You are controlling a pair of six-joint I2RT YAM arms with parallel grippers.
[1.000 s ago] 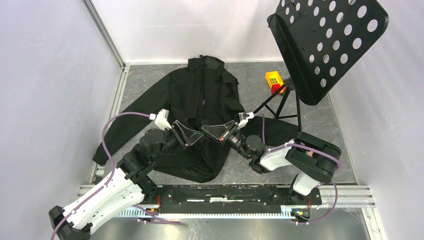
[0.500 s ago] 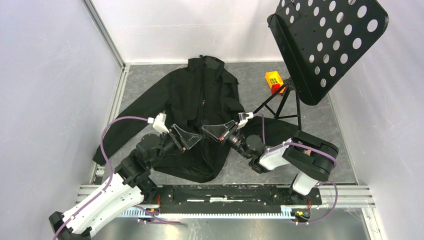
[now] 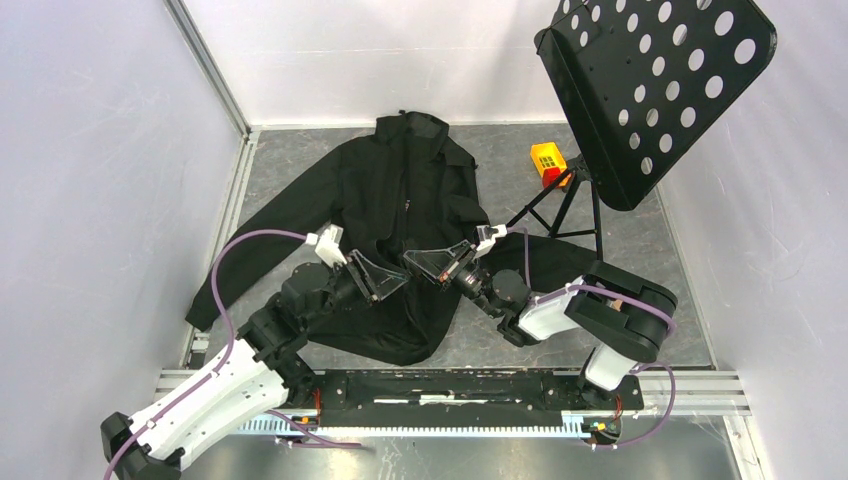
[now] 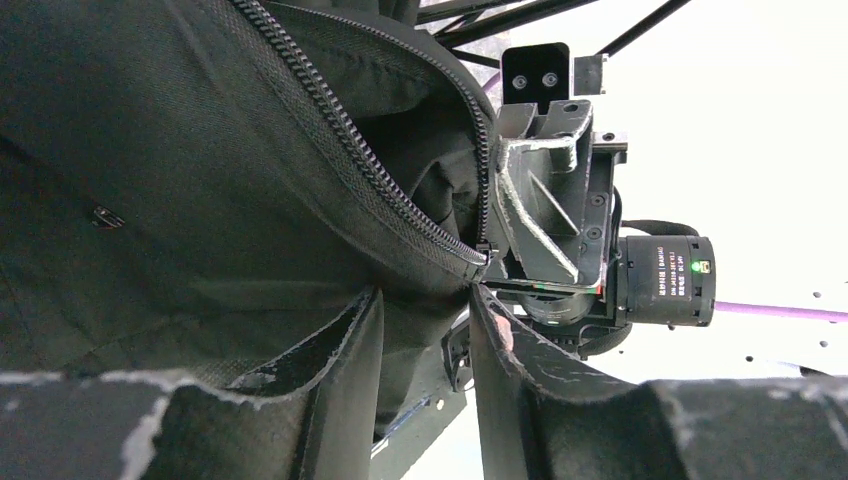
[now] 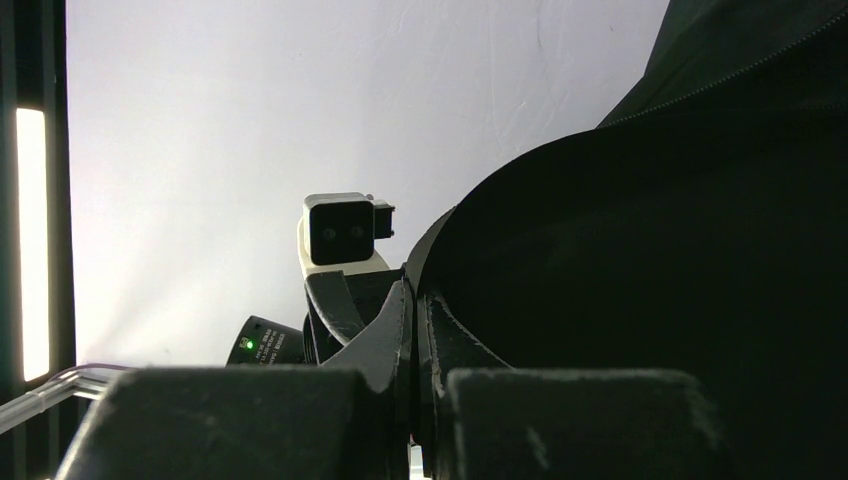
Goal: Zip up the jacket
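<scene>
The black jacket (image 3: 400, 190) lies spread on the grey floor, collar at the far end, its front open. My right gripper (image 3: 420, 262) is shut on the jacket's front edge by the lower end of the zipper (image 4: 400, 190). In the right wrist view its fingers (image 5: 405, 335) are pressed together beside black fabric (image 5: 650, 250). My left gripper (image 3: 388, 278) faces it from the left. In the left wrist view the left gripper (image 4: 425, 305) is open, with a fold of the jacket (image 4: 200, 200) hanging between the fingertips (image 4: 345, 360).
A black perforated music stand (image 3: 655, 80) on a tripod stands at the back right, its legs close to the jacket's right sleeve. A small orange and red block (image 3: 548, 160) lies by the tripod. White walls close in the left and right sides.
My left arm sank a little, staying at the jacket's front. The right arm and jacket have stayed still.
</scene>
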